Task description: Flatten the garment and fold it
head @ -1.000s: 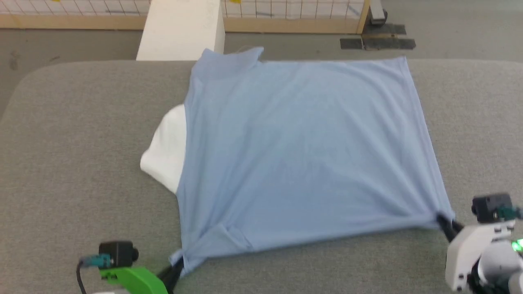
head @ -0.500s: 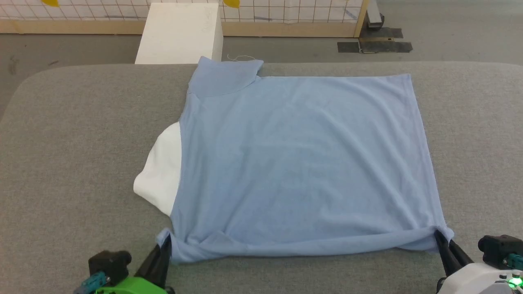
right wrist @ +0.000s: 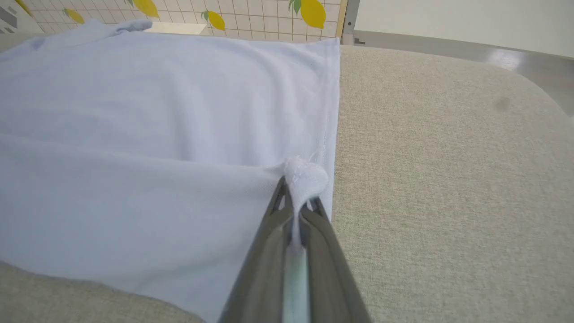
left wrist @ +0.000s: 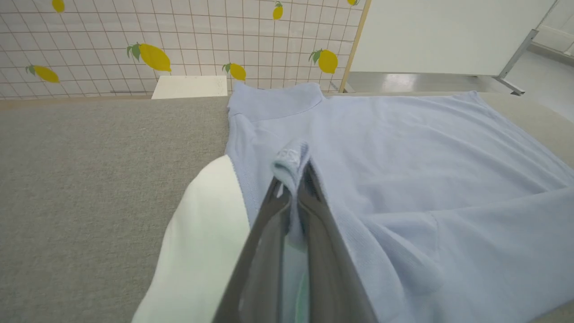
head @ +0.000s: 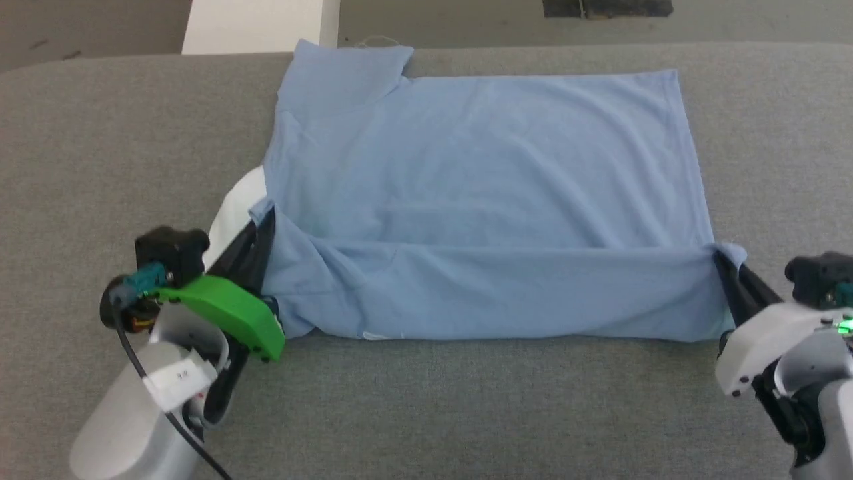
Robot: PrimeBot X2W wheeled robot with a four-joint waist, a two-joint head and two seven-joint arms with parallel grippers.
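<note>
The light-blue garment (head: 480, 173) lies spread on the grey table (head: 100, 153), its near edge lifted and carried over the rest as a fold. My left gripper (head: 263, 217) is shut on the garment's near-left corner (left wrist: 289, 163). A white part (head: 236, 200) pokes out at the left edge beside it and also shows in the left wrist view (left wrist: 202, 242). My right gripper (head: 723, 257) is shut on the near-right corner (right wrist: 305, 177), just inside the garment's right hem. The small white print is mostly hidden, with a bit showing at the near folded edge.
A white box (head: 256, 27) stands on the floor beyond the table's far edge. A tiled wall with yellow lemon prints (left wrist: 152, 56) rises behind it. Bare grey tabletop (right wrist: 448, 179) stretches right of the garment and along the near side.
Both grippers have carried the garment's near corners up and away from me, laying the near edge over the body as a fold. The head camera has tilted down.
</note>
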